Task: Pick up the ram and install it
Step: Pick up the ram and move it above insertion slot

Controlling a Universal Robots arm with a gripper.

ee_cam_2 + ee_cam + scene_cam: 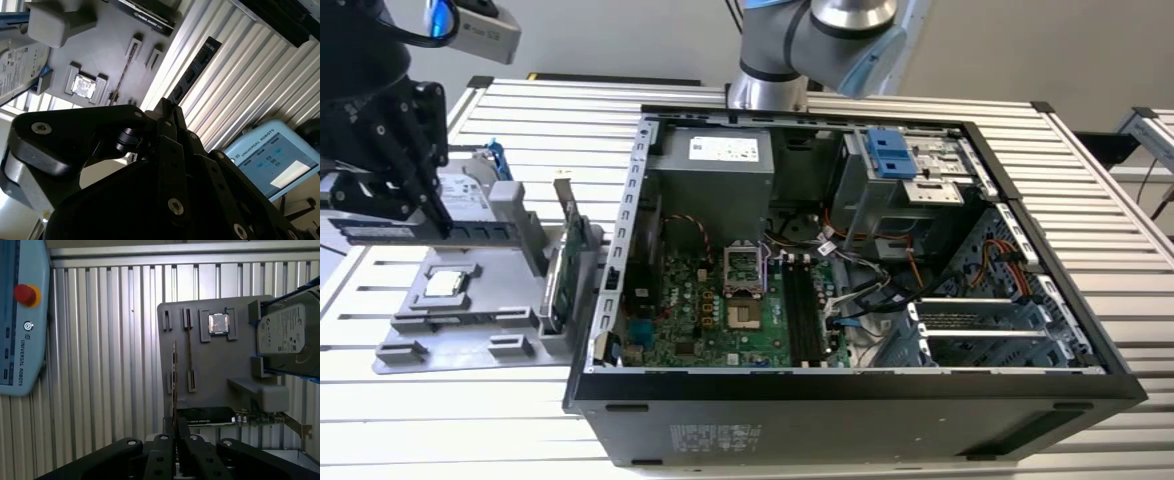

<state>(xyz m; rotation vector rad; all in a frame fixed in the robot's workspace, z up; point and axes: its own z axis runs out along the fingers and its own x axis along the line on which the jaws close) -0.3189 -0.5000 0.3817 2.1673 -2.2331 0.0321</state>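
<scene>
Observe the gripper (176, 428): its fingers are pinching the ram (195, 67) on both faces; the ram is held clear, well above the grey parts tray (220, 375); the tray's slot beside it stands vacant.

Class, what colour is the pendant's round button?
The button is red; the first wrist view shows it best.

Slim ram (384, 232), level in the hand (438, 222)

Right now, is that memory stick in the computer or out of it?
Out. The pincer grips the ram near the grey tray, outside the open computer case.
</scene>
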